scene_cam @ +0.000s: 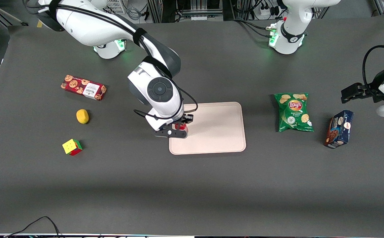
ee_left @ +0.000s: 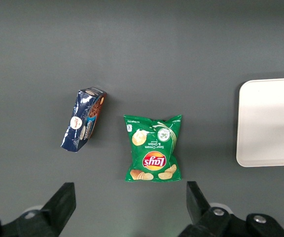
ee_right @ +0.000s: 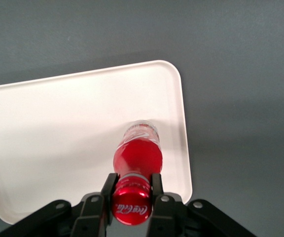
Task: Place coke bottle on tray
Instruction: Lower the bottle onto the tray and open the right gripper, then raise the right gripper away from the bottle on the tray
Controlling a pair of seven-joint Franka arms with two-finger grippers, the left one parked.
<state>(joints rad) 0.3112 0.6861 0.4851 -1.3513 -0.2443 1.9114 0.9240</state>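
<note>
My right gripper [scene_cam: 180,127] is shut on the red cap of the coke bottle [ee_right: 137,157] and holds it upright over the tray [ee_right: 58,128]. The bottle's clear base is at or just above the tray's surface, close to the tray's edge; I cannot tell whether it touches. In the front view only a bit of red bottle [scene_cam: 180,126] shows between the fingers, above the end of the beige-pink tray [scene_cam: 218,129] that lies toward the working arm. The tray's end also shows in the left wrist view [ee_left: 270,123].
Toward the working arm's end lie a red cookie box [scene_cam: 83,87], a yellow lemon-like object [scene_cam: 82,116] and a colour cube [scene_cam: 72,147]. Toward the parked arm's end lie a green Lay's chip bag [scene_cam: 293,111] and a dark blue cookie box [scene_cam: 339,128].
</note>
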